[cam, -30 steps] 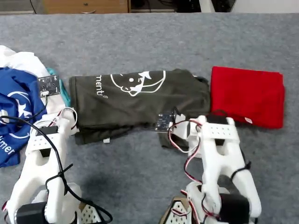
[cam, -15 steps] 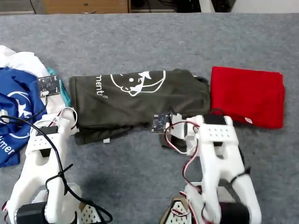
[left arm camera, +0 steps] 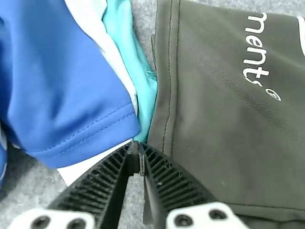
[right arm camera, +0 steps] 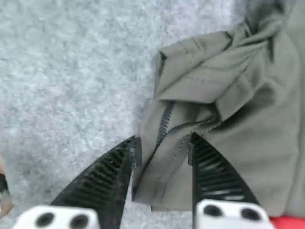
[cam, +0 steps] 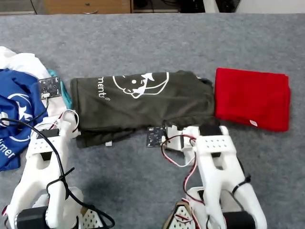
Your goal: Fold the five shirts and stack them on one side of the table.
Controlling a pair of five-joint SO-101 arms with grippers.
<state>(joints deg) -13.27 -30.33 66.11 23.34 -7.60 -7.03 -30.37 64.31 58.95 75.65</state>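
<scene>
The dark green shirt carries white lettering along one end, beside a round white drawing. In the left wrist view the end of that word shows in lower-case letters, followed by a small circled mark. The blue shirt bears white letters cut off at the picture's edge, and the small white tag on the red shirt is too small to read.

Five shirts (olive, red, blue, white, teal), two arms, one table
</scene>
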